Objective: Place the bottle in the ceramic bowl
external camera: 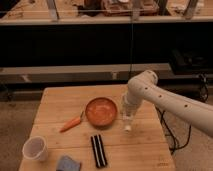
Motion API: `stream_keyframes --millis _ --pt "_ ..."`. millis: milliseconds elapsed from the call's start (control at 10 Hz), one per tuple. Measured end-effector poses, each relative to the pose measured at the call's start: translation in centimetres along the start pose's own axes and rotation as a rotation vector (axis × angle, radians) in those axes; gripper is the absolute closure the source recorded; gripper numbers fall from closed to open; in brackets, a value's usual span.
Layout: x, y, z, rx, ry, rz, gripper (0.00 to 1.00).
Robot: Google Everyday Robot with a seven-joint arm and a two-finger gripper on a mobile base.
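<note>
Claw just right of ceramic bowl, bottle at claw, carrot on wooden table

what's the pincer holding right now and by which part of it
The pincer seems to hold the small slim translucent-whitish plastic bottle by its upper part, white end down, close beside the round reddish-orange ceramic bowl.

End effector and bottle are just right of the ceramic bowl, carrot left.

White gripper beside terracotta bowl, whitish bottle
</note>
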Motion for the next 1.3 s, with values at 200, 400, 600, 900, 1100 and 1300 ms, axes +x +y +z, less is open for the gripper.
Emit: stream_keyframes --millis 200,400,600,900,1100,1300 --pt "0.0 0.0 0.0 0.0 0.0 0.001 0.96" --pt "0.0 0.1 0.0 0.0 0.0 0.001 0.96" --pt "0.0 0.1 0.0 0.0 0.001 0.001 0.96" --pt "1.1 -2.5 0.1 0.002 0.013 -0.047 0.96" --pt "1.9 -4.2 0.3 0.003 0.02 -0.073 0.96" --pt "2.0 -4.2 0.4 0.008 0.025 -0.078 0.96"
